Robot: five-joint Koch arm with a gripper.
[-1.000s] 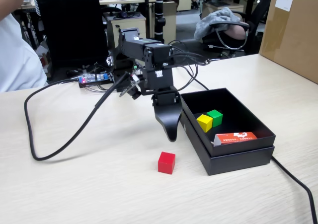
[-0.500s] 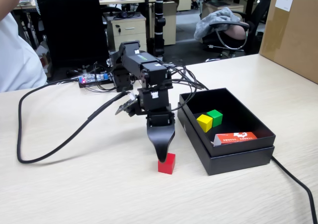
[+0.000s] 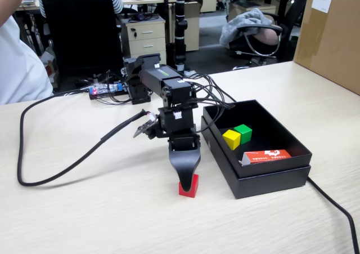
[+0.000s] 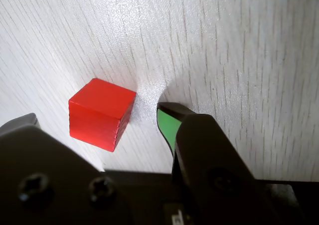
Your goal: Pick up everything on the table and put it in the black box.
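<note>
A: Red cube (image 3: 188,187) position?

B: On the table (image 3: 112,209), outside the black box (image 3: 270,178), just to the left of the box's near corner in the fixed view. In the wrist view the red cube (image 4: 101,114) sits flat on the pale wood grain, one corner turned toward the camera.

A: Claw state?

B: The claw (image 3: 186,181) is lowered over the cube, pointing straight down, its tip overlapping the cube's top face in the fixed view. In the wrist view the claw (image 4: 94,119) is apart: one finger with a green pad (image 4: 167,126) stands just right of the cube with a sliver of table visible between them, and the other finger (image 4: 20,122) is at the left edge of that view, beside the cube's far side. The cube lies between the two. I cannot tell if either finger touches it; the pad side looks clear.

A: Other cubes?

B: Yellow cube (image 3: 231,139) and green cube (image 3: 243,133) are both inside the black box, touching or nearly so, the green one behind and to the right. A flat orange-red carton (image 3: 265,156) with white print lies in the box too, against the near wall.

A: Surroundings?

B: The arm (image 3: 169,96) arches from its base at the table's back edge. A thick black cable (image 3: 50,169) loops across the table on the left. A second cable (image 3: 332,206) runs off from the box's right corner. A big brown cardboard carton (image 3: 329,34) stands at the far right.
</note>
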